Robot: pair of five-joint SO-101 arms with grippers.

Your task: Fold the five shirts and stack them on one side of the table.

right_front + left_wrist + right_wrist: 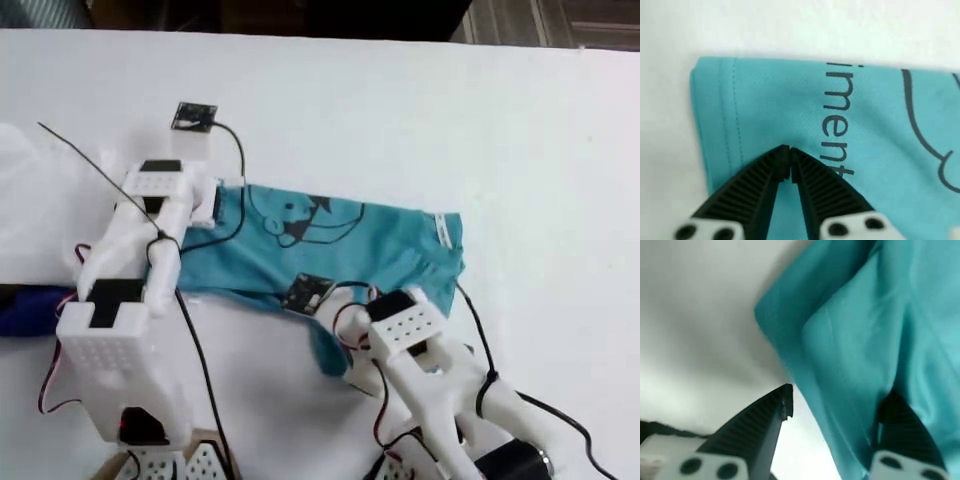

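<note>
Mid-fold on teal shirt (pixel 360 245), lying mid-tabletop (pixel 520 120): left hand (pixel 789 162) closed at its left hem, right hand (pixel 837 405) open astride the near flap; next, probably close right and fold over.

Bright, even light on a glaring white table (pixel 400 100).
Soft grey shadow lies beside the teal shirt (pixel 850 340) in the right wrist view.
</note>
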